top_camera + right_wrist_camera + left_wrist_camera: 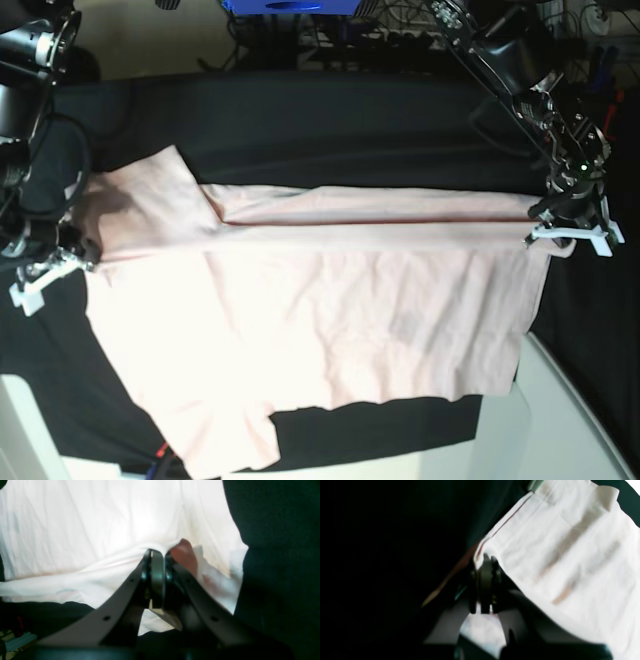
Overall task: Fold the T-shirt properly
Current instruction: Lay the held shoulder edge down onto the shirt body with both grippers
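The pale pink T-shirt [320, 310] lies spread on the black table cloth [330, 120], plain side up. Its far part is folded over along a long horizontal crease. My left gripper [545, 232] is at the shirt's right edge; in the left wrist view it [485, 558] is shut on the hem corner of the shirt [570, 542]. My right gripper [72, 262] is at the shirt's left edge by the sleeve; in the right wrist view it [158, 553] is shut on a pinched fold of the shirt [87, 530].
The black cloth shows in the right wrist view [280, 555]. White table corners [570, 420] show at the bottom right and bottom left. A blue box [290, 6] and cables lie beyond the far edge. One sleeve hangs toward the front edge [225, 440].
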Robot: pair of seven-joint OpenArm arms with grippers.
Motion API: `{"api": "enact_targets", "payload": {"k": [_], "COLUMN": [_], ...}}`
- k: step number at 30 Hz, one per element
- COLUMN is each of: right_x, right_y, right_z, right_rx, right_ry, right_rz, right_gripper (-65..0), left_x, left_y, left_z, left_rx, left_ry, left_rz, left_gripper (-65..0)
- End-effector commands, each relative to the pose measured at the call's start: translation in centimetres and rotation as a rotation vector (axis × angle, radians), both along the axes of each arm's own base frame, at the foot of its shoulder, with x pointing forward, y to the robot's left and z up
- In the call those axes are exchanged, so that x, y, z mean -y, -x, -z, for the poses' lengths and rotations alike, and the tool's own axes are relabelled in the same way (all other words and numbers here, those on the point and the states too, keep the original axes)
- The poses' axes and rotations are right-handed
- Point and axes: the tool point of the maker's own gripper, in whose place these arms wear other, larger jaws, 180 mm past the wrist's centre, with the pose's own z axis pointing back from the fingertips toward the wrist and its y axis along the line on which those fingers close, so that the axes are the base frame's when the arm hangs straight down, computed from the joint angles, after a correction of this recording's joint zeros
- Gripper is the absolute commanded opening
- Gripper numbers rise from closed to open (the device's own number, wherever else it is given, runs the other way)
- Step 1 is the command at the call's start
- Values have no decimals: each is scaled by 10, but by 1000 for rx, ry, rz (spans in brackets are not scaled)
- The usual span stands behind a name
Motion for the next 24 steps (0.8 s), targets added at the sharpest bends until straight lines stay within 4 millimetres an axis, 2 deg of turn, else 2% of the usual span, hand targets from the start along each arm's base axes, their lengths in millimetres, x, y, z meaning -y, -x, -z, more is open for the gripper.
{"api": "enact_targets", "payload": {"k": [1, 3, 8, 14, 15, 21, 24], "right_x": [12, 12, 5, 0, 0, 0, 0], "right_y": [-18, -19, -27, -33, -33, -42, -44], "right_z": [-17, -16, -9, 4, 5, -2, -4], "right_rx": [60, 55, 61, 54, 55, 78, 82], "right_ry": [18, 10, 8, 12, 12, 12, 12], "right_rz": [17, 21, 13, 10, 12, 14, 14], "right_gripper": [-650, -650, -650, -650, -650, -650, -650], "left_x": [-5, 2, 7, 1, -5, -14, -12], "left_y": [-15, -19, -23, -30, -28, -25, -23], "left_z": [-14, -7, -5, -10, -12, -13, -6], "left_rx": [35, 12, 42, 56, 53, 42, 29], "left_ry": [-45, -60, -92, -92, -104, -118, -105], "left_rz": [24, 55, 64, 52, 38, 2, 3], "left_gripper": [-650, -650, -650, -650, -650, -650, -650]}}
